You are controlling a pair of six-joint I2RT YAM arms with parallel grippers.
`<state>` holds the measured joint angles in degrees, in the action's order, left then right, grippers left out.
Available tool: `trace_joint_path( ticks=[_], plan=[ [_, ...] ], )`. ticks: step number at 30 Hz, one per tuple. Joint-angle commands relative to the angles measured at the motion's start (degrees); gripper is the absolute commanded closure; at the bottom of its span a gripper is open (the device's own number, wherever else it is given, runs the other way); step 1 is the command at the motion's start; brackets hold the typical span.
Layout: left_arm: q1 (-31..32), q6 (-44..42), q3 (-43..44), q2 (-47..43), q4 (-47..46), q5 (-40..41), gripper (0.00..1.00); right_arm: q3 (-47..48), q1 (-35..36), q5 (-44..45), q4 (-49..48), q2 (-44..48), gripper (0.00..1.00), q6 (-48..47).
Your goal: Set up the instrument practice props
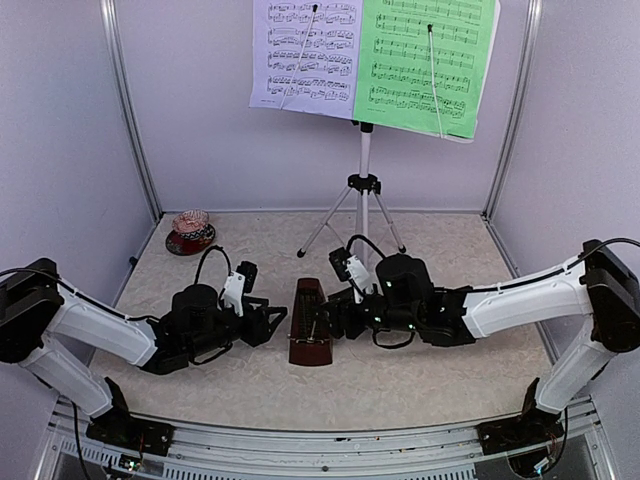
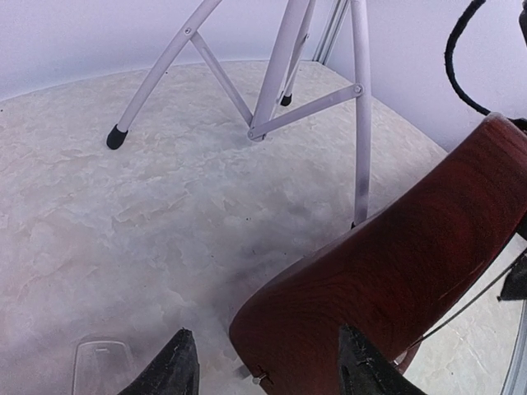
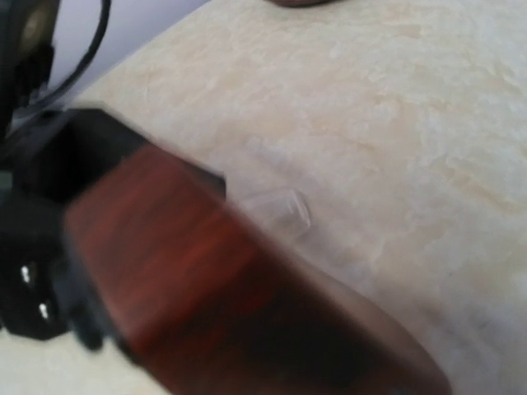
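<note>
The two sheets on the music stand (image 1: 364, 160) at the back of the counter (image 1: 450, 250) carry only black staves of printed notes, and any title is too small to read. The pale lavender sheet (image 1: 290, 60) sits on the left and the green sheet (image 1: 400, 70) on the right, each under a thin retaining arm. The brown metronome (image 1: 308, 330) sits in front of the tripod legs, between the two arms. It stands with its narrow end up and broad end down. The left end effector (image 1: 278, 322) is at its left flank, about half spread, with bare counter showing between one fingertip (image 2: 177, 366) and the wood. The right end effector (image 1: 338, 318) is at the other flank. Its own view is a brown blur, so I cannot tell how its jaws stand.
</note>
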<state>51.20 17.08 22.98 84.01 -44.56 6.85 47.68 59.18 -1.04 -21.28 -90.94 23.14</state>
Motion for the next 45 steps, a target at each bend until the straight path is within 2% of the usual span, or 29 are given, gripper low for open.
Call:
trace_joint_path(
  ticks=[1, 4, 7, 12, 17, 27, 35, 45],
  plan=[
    [0.23, -1.48, 2.0, 0.64, -0.53, 0.11, 0.43, -2.32, 0.24, -3.49, -2.12, 2.15, 0.25, -1.64],
    [0.13, -2.01, 2.24, 0.5, 0.17, 0.36, 0.43, -3.86, 0.24, -3.83, -3.25, 2.99, 0.16, -1.87],
    [-0.32, -2.14, 2.06, 0.06, 0.77, 0.25, 0.42, -5.31, 0.24, -3.04, -3.33, 3.73, 0.12, -1.59],
    [-1.07, -1.01, -0.42, -1.28, 0.31, -0.58, 0.42, -9.27, 0.24, -1.66, -3.58, 3.46, 0.14, -0.43],
    [-1.23, 0.6, -3.11, -1.62, -1.05, -1.13, 0.42, -12.7, 0.32, -2.87, -7.48, -1.52, 0.17, 1.42],
    [-1.19, 1.72, -3.69, -1.15, -2.27, -0.68, 0.42, -9.76, 0.46, -3.02, -12.91, -11.9, 0.19, 5.2],
    [-1.19, 1.6, -3.66, -1.04, -2.29, -0.58, 0.42, -8.77, -1.45, 3.32, -12.53, -12.97, 0.23, 4.38],
    [-1.22, 1.31, -3.69, -1.66, -1.88, 0.16, 0.42, -6.36, -5.54, -0.99, -13.86, -12.21, 0.22, -1.04]
  ],
)
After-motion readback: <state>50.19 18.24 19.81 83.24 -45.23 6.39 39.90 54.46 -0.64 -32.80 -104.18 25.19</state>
